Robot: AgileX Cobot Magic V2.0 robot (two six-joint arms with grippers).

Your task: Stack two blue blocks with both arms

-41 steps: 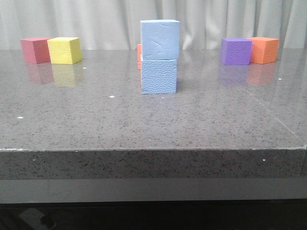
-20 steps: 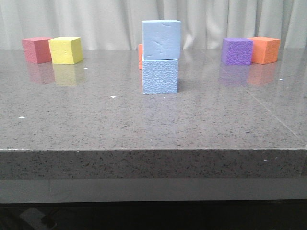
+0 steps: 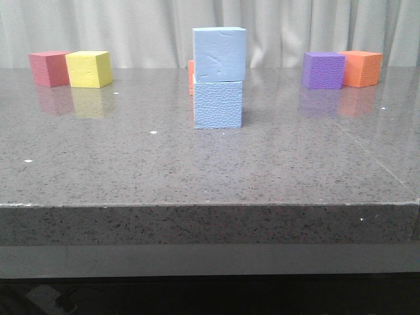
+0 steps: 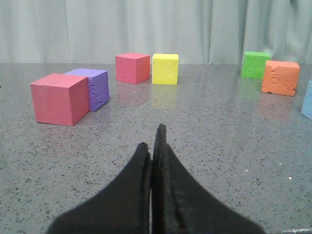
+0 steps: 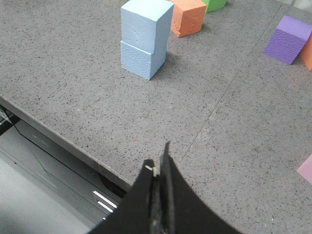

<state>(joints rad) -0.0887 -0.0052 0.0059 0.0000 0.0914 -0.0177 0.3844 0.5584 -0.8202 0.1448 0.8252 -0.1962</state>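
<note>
- Upper blue block (image 3: 219, 53) sits squarely on the lower blue block (image 3: 218, 104), table (image 3: 197, 164) centre.
- Left gripper (image 4: 153, 146) pinched together, empty.
- Right gripper (image 5: 160, 168) likewise, stack at its 11 o'clock.

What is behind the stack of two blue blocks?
An orange block stands just behind the blue stack, with a green block farther back. From the front only a thin orange edge shows; the green one is covered.

Looks like a robotics lab or test bench: a speckled grey stone table (image 3: 210, 170) filling the frame's middle, a plain pale curtain (image 3: 131, 26) drawn across the top as backdrop, coloured foam cubes (image 3: 88, 69) set out like test props, cables (image 5: 29, 141) at lower left under the table edge.
</note>
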